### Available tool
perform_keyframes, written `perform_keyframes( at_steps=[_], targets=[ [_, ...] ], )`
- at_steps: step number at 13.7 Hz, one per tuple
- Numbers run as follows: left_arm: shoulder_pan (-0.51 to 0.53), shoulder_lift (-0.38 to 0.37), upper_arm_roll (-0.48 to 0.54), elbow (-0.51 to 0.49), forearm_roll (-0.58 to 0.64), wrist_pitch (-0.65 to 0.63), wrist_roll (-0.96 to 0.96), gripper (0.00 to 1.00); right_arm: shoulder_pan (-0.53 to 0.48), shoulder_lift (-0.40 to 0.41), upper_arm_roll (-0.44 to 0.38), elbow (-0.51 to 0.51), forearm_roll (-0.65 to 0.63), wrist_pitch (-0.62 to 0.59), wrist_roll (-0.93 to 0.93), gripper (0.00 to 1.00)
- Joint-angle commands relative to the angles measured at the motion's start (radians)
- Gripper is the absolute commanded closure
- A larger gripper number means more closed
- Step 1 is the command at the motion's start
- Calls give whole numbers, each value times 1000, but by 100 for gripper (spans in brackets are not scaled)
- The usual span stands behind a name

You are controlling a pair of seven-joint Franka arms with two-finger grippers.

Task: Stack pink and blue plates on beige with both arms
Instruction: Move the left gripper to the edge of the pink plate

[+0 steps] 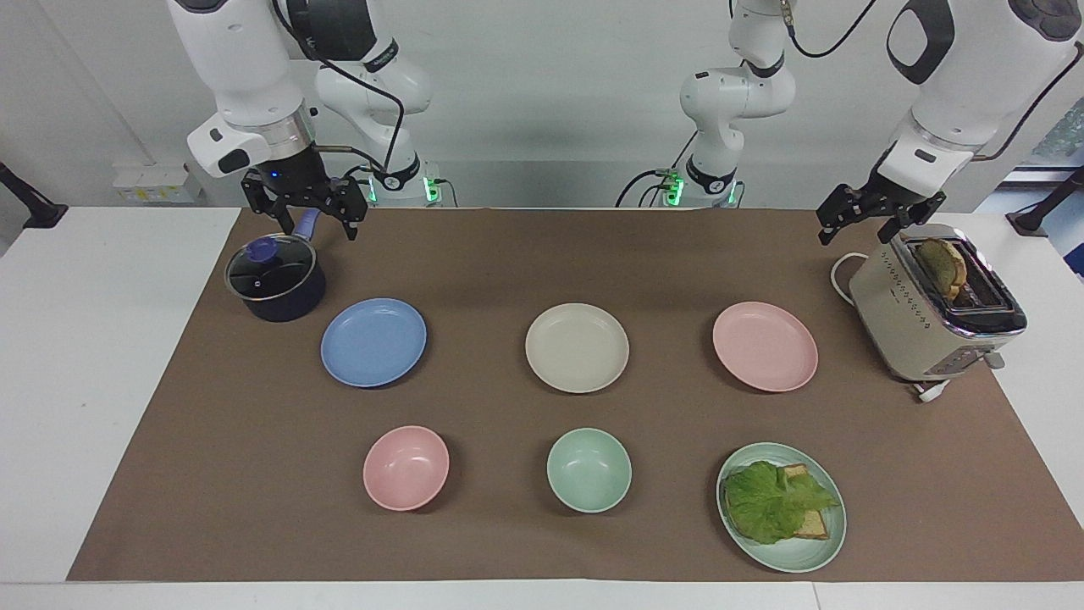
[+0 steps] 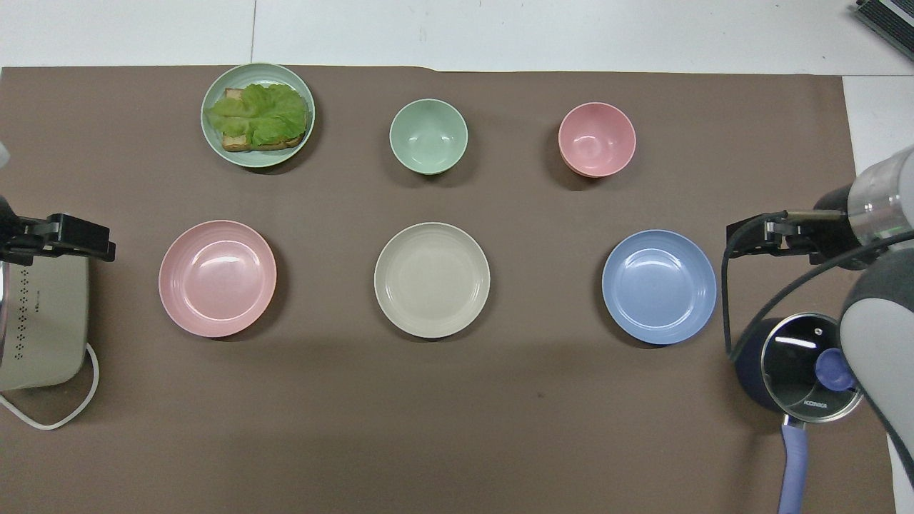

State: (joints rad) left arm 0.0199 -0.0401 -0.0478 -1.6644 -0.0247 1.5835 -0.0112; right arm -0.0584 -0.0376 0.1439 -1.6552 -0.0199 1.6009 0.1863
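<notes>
Three plates lie in a row across the brown mat. The beige plate (image 1: 577, 347) (image 2: 432, 279) is in the middle. The blue plate (image 1: 373, 342) (image 2: 658, 285) lies toward the right arm's end and the pink plate (image 1: 765, 346) (image 2: 217, 278) toward the left arm's end. All three are bare and apart from each other. My right gripper (image 1: 302, 222) (image 2: 757, 235) hangs open near the blue plate, holding nothing. My left gripper (image 1: 855, 235) (image 2: 71, 235) hangs open over the toaster's end of the mat, also holding nothing.
A dark pot with a glass lid (image 1: 275, 278) stands beside the blue plate, and a cream toaster (image 1: 931, 313) holding toast stands beside the pink plate. Farther from the robots sit a pink bowl (image 1: 406, 468), a green bowl (image 1: 589, 469) and a green plate (image 1: 796, 555) with lettuce on bread.
</notes>
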Motion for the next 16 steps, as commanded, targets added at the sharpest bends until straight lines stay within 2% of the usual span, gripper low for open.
perform_keyframes(
  at_steps=[1, 6, 10, 12, 16],
  targets=[
    [6, -30, -1, -32, 14, 6, -4, 0, -9, 1, 3, 2, 8, -18, -22, 0],
    [15, -30, 3, -70, 12, 45, -4, 0, -9, 1, 3, 3, 8, -18, -22, 0],
    [34, -21, 5, -242, 12, 241, -4, 0, -9, 1, 3, 3, 8, -18, -11, 0],
    [34, 26, 5, -314, 12, 372, -9, 0, -9, 1, 3, 3, 8, -18, -13, 0],
    [73, 164, 5, -374, 12, 508, -19, 0, -9, 1, 3, 3, 8, -16, -22, 0]
  ],
)
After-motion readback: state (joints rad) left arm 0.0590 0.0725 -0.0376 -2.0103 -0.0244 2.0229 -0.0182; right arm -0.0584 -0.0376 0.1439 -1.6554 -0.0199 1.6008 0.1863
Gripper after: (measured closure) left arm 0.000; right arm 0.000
